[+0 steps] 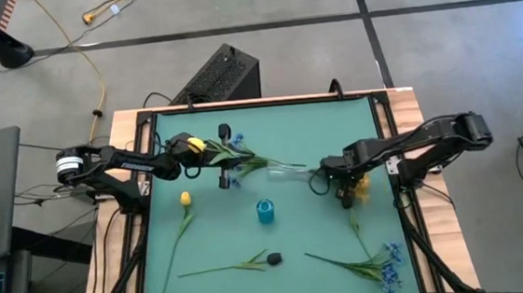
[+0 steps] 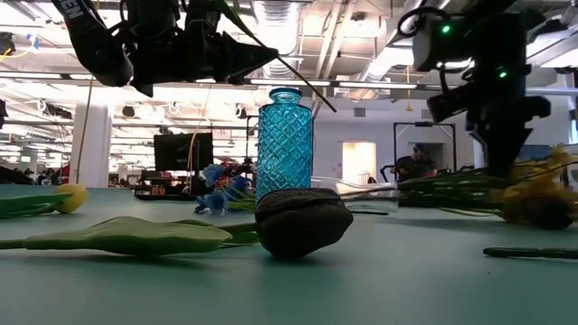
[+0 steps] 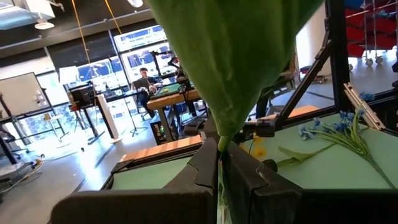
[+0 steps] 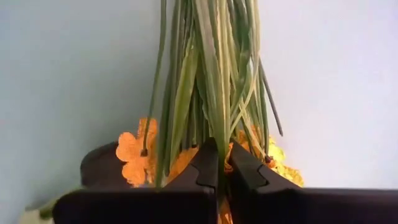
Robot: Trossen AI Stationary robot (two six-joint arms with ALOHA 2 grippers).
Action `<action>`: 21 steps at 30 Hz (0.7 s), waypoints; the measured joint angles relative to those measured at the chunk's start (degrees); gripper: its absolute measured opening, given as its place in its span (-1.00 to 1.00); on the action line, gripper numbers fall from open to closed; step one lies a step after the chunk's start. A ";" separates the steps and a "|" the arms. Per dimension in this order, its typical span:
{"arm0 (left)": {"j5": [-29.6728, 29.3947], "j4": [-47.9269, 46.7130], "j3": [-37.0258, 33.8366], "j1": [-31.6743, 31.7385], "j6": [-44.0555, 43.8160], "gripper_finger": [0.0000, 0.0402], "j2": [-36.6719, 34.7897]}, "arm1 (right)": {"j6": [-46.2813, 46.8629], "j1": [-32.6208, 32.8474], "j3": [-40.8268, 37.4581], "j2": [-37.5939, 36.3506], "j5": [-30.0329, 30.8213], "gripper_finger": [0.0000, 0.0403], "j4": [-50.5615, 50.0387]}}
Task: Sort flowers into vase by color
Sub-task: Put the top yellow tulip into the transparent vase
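Note:
My left gripper [image 1: 204,149] [image 3: 219,149] hangs lifted over the table's far left part, shut on a yellow tulip [image 1: 196,144] whose broad leaf [image 3: 236,56] fills its wrist view. My right gripper [image 1: 341,185] [image 4: 221,146] stands low at the right, shut on the yellow small-bloom spray [image 1: 359,191]. The blue glass vase [image 1: 265,211] [image 2: 284,144] stands upright mid-table. A second yellow tulip [image 1: 185,199], a dark bud with its stem [image 1: 273,257] [image 2: 302,221] and blue sprays [image 1: 234,153] [image 1: 388,263] lie flat on the table. My left gripper pinches the tulip's green stalk at the base of its leaf [image 3: 221,144] between the two fingers. The flower is lifted clear, its leaf and stalk [image 2: 271,59] sticking out beyond the fingers. My right gripper pinches the bundle of thin green stems [image 4: 214,134] of the yellow spray right beside its blooms [image 4: 134,155], coming from above and pointing down. The blooms [image 2: 537,203] sit low at the table, the stems [image 2: 442,185] running out level.
The teal mat is framed by dark rails [image 1: 387,137] on a wooden table. Blue sprays lie under and around my left gripper. The vase has free mat around it. A black box [image 1: 223,75] sits on the floor beyond the far edge.

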 joint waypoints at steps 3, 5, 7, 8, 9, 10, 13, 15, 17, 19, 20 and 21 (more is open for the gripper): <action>0.02 0.10 0.00 0.00 0.31 -1.00 0.00 | -4.02 -1.77 0.00 2.11 0.00 -0.79 1.51; 0.00 0.37 0.00 0.00 0.31 -1.00 0.00 | -6.67 -2.81 0.00 3.64 -0.01 -0.72 3.13; 0.02 0.35 0.00 0.00 0.31 -1.00 0.00 | -8.53 -3.59 0.03 4.93 -0.51 -0.64 4.58; 0.02 0.34 0.00 0.00 0.29 -1.00 0.00 | -9.32 -3.97 0.11 5.41 -1.30 -0.60 4.94; 0.02 0.33 0.00 0.00 0.29 -1.00 0.00 | -10.06 -4.29 0.41 5.99 -2.19 -0.56 4.81; 0.02 0.33 0.00 0.00 0.29 -1.00 0.00 | -10.20 -4.43 0.89 6.39 -2.49 -0.51 4.45; -0.06 0.33 0.00 0.00 0.28 -1.00 0.00 | -10.23 -4.64 3.16 7.20 -2.49 -0.35 3.03; -0.66 0.30 0.00 0.00 0.28 -1.00 0.00 | -10.40 -4.56 5.16 7.47 -2.53 -0.23 1.96; -1.09 0.26 0.00 0.00 0.28 -1.00 0.00 | -10.43 -4.54 7.56 7.47 -2.80 -0.08 0.59; -1.25 0.03 0.00 0.00 0.42 -1.00 0.00 | -11.15 -4.54 10.33 7.45 -2.80 0.06 -1.00; -1.29 -0.08 0.02 0.00 0.46 -1.00 0.00 | -11.39 -4.53 11.77 7.45 -2.80 0.12 -2.10; -1.29 -0.12 0.02 0.00 0.46 -1.00 0.00 | -11.67 -4.53 13.08 7.45 -2.80 0.18 -3.03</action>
